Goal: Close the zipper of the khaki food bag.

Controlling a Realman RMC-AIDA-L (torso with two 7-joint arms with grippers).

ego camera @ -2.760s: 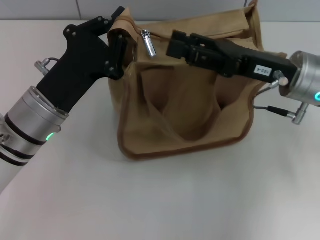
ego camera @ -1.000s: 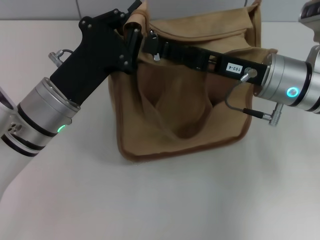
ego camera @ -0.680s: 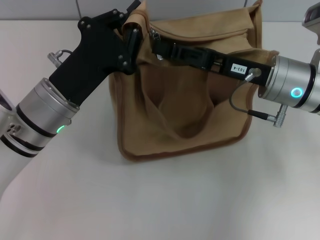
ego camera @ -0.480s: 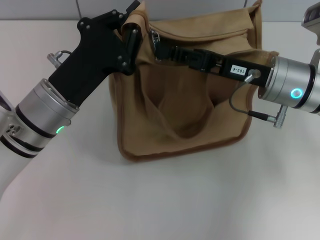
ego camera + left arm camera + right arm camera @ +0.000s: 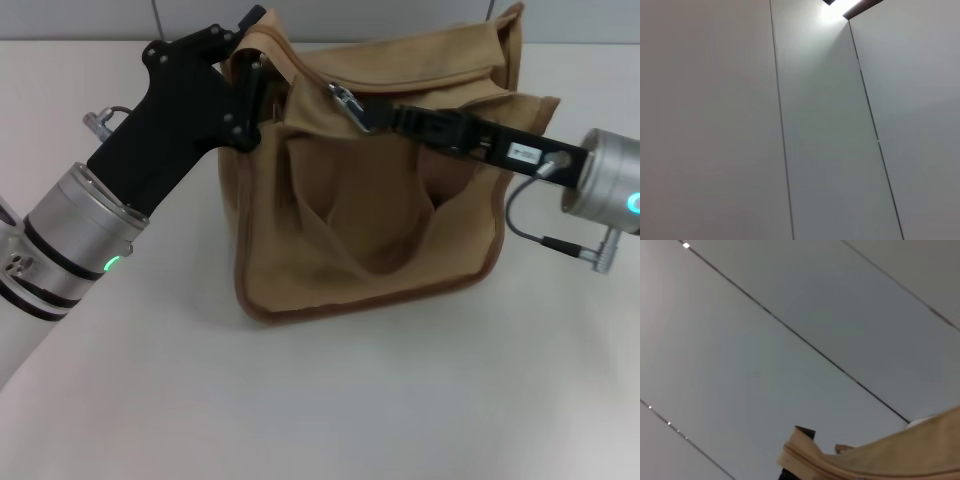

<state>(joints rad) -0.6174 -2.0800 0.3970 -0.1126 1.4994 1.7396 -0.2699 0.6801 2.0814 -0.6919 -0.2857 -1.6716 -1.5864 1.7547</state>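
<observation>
The khaki food bag [image 5: 370, 220] stands upright on the white table in the head view, its front pocket panel sagging open toward me. My left gripper [image 5: 248, 52] is shut on the bag's top left corner. My right gripper [image 5: 380, 118] reaches in from the right and is shut on the zipper's silver pull tab [image 5: 347, 102], a short way in from the bag's left end. The zipper line [image 5: 440, 78] runs on toward the right end. The right wrist view shows only a strip of the bag's top edge [image 5: 880, 455].
The white table [image 5: 300, 400] spreads in front of the bag and to its sides. A grey panelled wall [image 5: 815, 125] stands behind and fills the left wrist view. A corner [image 5: 505, 25] sticks up at the bag's right end.
My right gripper closed on the pull tab at the bag's left end and has drawn it a short way to the right. My left gripper still holds the left corner.
</observation>
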